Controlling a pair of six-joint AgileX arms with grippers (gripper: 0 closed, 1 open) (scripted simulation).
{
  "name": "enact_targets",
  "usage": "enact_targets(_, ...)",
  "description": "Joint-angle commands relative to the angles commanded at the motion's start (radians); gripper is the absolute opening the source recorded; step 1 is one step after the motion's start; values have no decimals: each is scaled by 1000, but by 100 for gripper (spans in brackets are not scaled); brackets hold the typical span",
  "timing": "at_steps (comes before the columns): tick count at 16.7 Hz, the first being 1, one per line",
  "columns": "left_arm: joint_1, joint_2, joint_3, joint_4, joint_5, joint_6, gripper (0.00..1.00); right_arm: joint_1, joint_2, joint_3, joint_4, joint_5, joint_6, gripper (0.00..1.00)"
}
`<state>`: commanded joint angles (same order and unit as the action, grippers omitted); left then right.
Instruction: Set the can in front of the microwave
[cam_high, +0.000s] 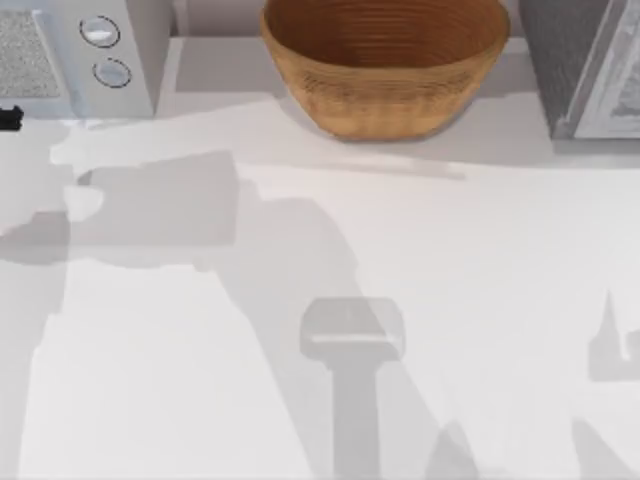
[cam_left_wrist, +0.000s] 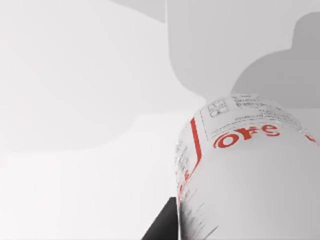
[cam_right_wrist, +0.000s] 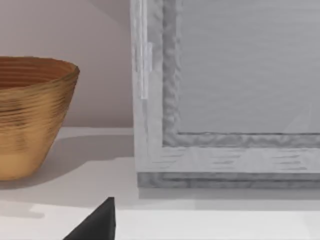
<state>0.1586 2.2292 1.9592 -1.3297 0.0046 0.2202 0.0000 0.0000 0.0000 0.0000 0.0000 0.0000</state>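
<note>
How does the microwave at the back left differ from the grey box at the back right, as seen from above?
The microwave is light grey-white, while the grey box has a darker speckled body. The microwave carries two round silver knobs beside a speckled mesh window; the grey box shows a white-framed door and no knobs in view. Both are boxy and stand at the table's back edge, flanking the basket.

Basket (cam_high: 385, 65), woven, tan, upright at back centre of white table (cam_high: 300, 300). Dark grey speckled box (cam_high: 585, 65) with white-framed door at back right, near basket, apart.

White red-lettered can (cam_left_wrist: 245, 175); grey-white microwave (cam_high: 80, 55) back-left.
</note>
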Motion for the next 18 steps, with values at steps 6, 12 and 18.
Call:
enact_targets(6, 67, -29, -31, 31, -2, 34, 0, 0, 0, 0, 0, 0, 0, 100)
enact_targets(12, 67, -27, -60, 62, -2, 35, 0, 0, 0, 0, 0, 0, 0, 100)
enact_targets(18, 67, -27, -60, 62, -2, 35, 23, 0, 0, 0, 0, 0, 0, 100)
